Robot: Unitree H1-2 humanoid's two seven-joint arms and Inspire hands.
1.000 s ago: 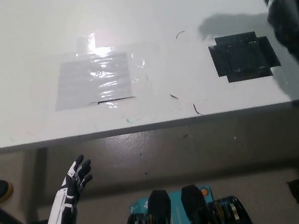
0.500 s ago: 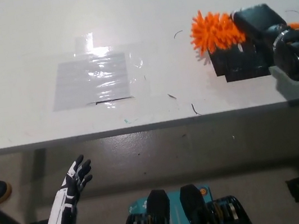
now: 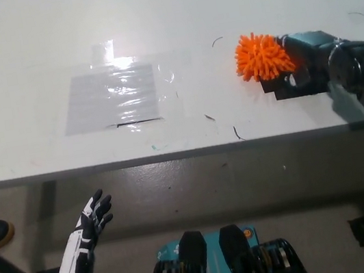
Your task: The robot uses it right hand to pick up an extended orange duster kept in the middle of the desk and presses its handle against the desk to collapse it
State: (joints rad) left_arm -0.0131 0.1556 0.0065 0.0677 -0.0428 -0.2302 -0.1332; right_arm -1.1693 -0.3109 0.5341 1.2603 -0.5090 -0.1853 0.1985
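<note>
A spiky orange duster head [image 3: 263,56], a round ball of soft, bristling rubbery-looking fingers, is lying low over the smooth white desk [image 3: 30,50], just at the upper left corner of a square patch of black tape [image 3: 291,83] stuck to the desktop. The black right hand [image 3: 309,54] is letting go of the duster right behind the bristle ball, its glossy dark fingers opening from the handle, which is hidden behind the hand. The hand and wrist are covering most of the black tape patch, and the rounded metallic wrist is sitting to the right of it.

Well to the left of the black tape patch, a rectangular sheet of shiny clear plastic film [image 3: 112,96] is lying flat on the desk, wrinkled and throwing bright glare, with a short strip of clear tape [image 3: 103,51] at its top edge. A few thin dark scuff marks [image 3: 236,133] are showing on the desk between the film and the black tape patch. No writing or labels are readable anywhere.

The white left hand [image 3: 90,224] is resting far down and left of the black tape patch, below the desk's front edge and above the grey floor [image 3: 258,180], with its dark-tipped fingers spread apart and holding nothing.
</note>
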